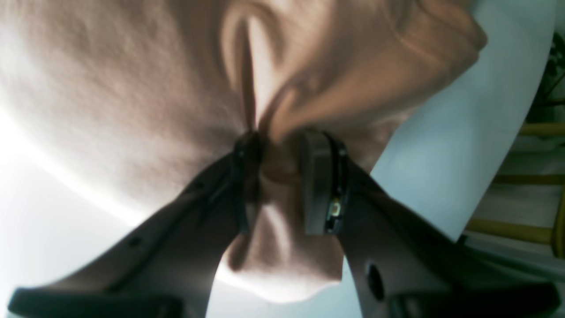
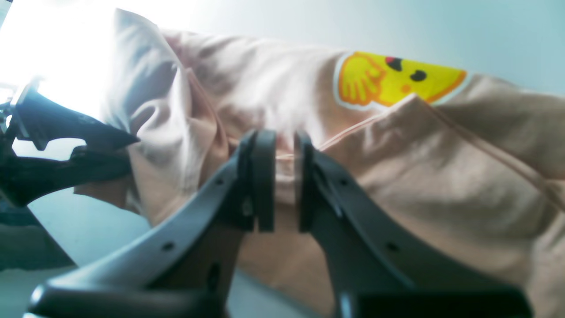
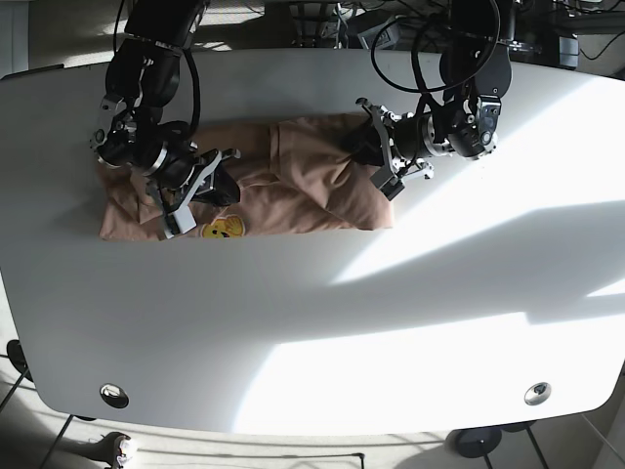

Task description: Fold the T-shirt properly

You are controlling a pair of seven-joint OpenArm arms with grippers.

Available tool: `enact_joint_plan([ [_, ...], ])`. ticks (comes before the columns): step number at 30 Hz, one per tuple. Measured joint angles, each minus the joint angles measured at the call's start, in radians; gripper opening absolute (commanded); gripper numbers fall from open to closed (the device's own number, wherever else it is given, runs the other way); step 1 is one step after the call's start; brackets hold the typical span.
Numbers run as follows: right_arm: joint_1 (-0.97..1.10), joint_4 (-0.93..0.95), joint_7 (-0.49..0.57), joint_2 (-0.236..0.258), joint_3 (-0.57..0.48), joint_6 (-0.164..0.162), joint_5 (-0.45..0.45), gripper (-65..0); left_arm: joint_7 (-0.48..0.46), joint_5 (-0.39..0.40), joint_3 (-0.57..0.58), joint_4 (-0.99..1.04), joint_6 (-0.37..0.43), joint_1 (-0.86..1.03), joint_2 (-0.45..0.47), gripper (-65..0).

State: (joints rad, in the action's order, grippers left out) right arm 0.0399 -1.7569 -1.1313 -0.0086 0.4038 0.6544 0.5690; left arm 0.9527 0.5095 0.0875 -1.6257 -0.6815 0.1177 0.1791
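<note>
Peach T-shirt (image 3: 312, 186) is lying rumpled toward 11 o'clock on the white table (image 3: 391, 322) — soft, light, limp. Left hand (image 1: 282, 176) is pinching a bunched fold; right hand (image 2: 284, 176) is opening above a seamed edge — hems grip best.

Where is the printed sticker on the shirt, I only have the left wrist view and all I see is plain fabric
Observer: The yellow smiley print sits near the T-shirt's front edge, beside the right gripper.
Operator: Is the right gripper holding cloth?
Observer: No, the right wrist view shows no fabric pinched between its fingers.
Operator: How does the shirt lie overall?
Observer: In the base view it lies bunched lengthwise across the white table, with the left gripper at its other end.
</note>
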Motion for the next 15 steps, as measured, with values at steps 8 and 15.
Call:
enact_joint_plan([
  [8,-0.059,-0.039,-0.077,0.032,0.323,0.0,0.002,-13.6,0.034,-0.027,-0.005,-0.249,0.003,0.034,0.01,-50.0],
  [15,-0.13,0.235,-0.079,0.177,0.496,0.038,0.006,-6.7,0.034,-0.027,-0.004,-0.253,0.003,0.034,0.002,-50.0],
])
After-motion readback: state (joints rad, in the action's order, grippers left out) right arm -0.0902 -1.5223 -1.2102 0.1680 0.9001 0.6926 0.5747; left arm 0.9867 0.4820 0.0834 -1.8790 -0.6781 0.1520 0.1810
